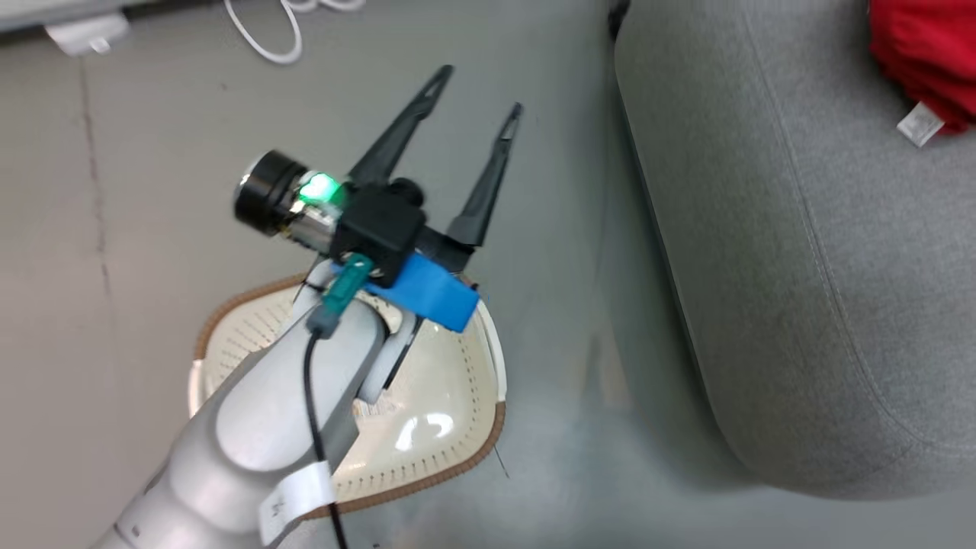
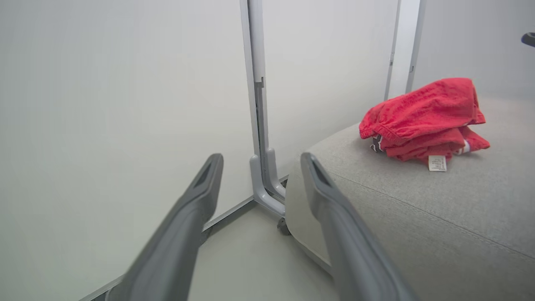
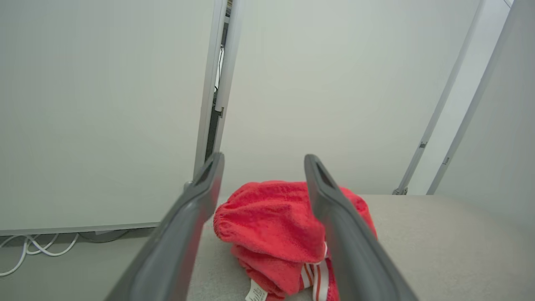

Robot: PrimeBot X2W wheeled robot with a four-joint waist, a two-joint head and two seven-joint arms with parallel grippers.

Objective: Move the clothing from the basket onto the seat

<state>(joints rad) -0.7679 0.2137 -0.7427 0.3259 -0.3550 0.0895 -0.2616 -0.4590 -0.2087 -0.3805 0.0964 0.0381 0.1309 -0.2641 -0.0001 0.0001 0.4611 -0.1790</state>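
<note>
The clothing (image 1: 923, 53) is a red bundle with a white tag, lying on the grey seat (image 1: 801, 267) at its far right. My left gripper (image 1: 480, 91) is open and holds nothing. It points over the floor between the seat and the cream, brown-rimmed basket (image 1: 427, 427), which my forearm partly hides; the part of its inside that shows holds no fabric. In the left wrist view the clothing (image 2: 422, 117) rests on the seat (image 2: 418, 200), to the right of the gripper (image 2: 261, 161). My right gripper (image 3: 264, 161) stands open just short of the clothing (image 3: 271, 225), which rests on the seat (image 3: 439, 242).
A white cable (image 1: 267, 38) loops on the grey floor at the back. White partition panels with a metal post and foot (image 2: 261, 167) stand close behind the seat. More cables (image 3: 33, 246) lie under the panel at the left.
</note>
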